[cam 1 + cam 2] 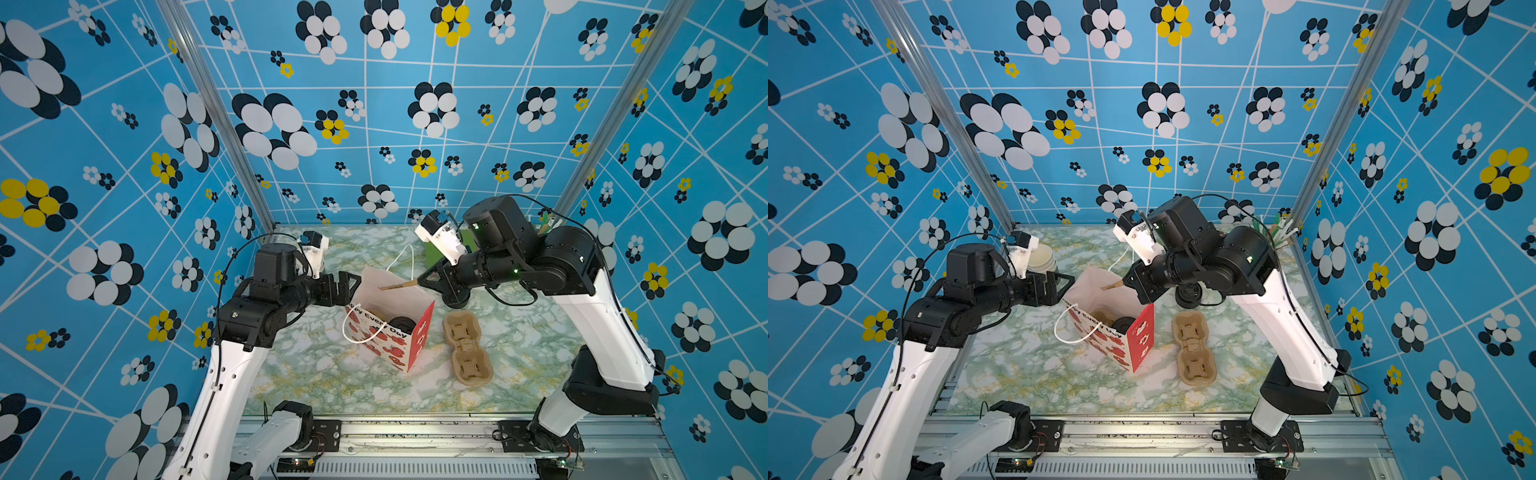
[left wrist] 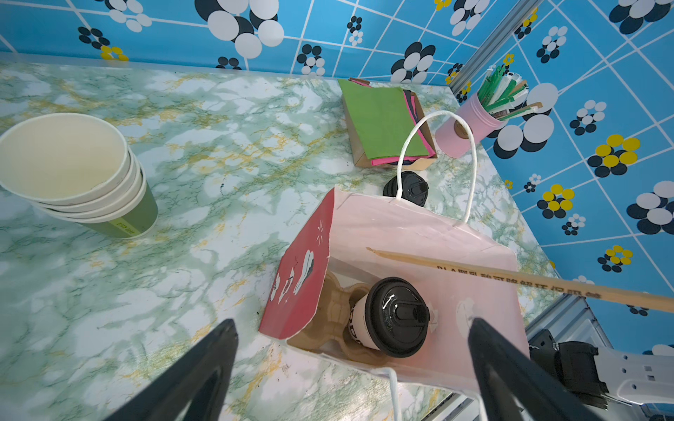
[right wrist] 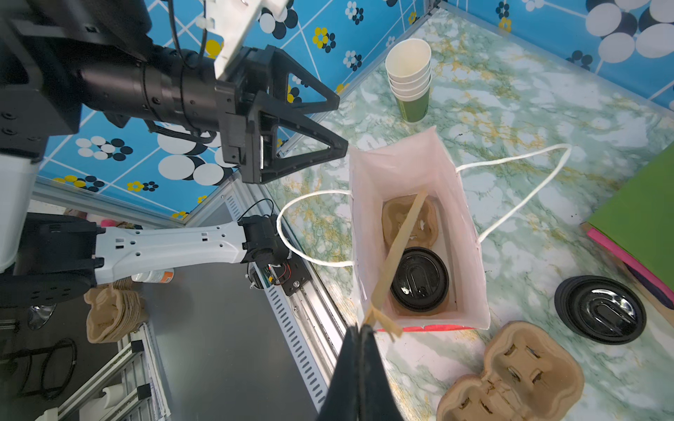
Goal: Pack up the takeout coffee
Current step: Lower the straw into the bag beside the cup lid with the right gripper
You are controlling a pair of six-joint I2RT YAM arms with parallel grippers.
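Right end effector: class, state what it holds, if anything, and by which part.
The right end effector pinches the brown paper-wrapped straw at one end; the rest slants over the open bag.

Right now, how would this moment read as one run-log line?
takeout coffee: inside paper bag | right claw: shut on wrapped stick over bag mouth | left claw: open, beside bag rim

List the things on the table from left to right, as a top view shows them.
stack of paper cups, paper bag, cardboard cup carrier, bundle of straws. The black lids lie just behind the carrier.
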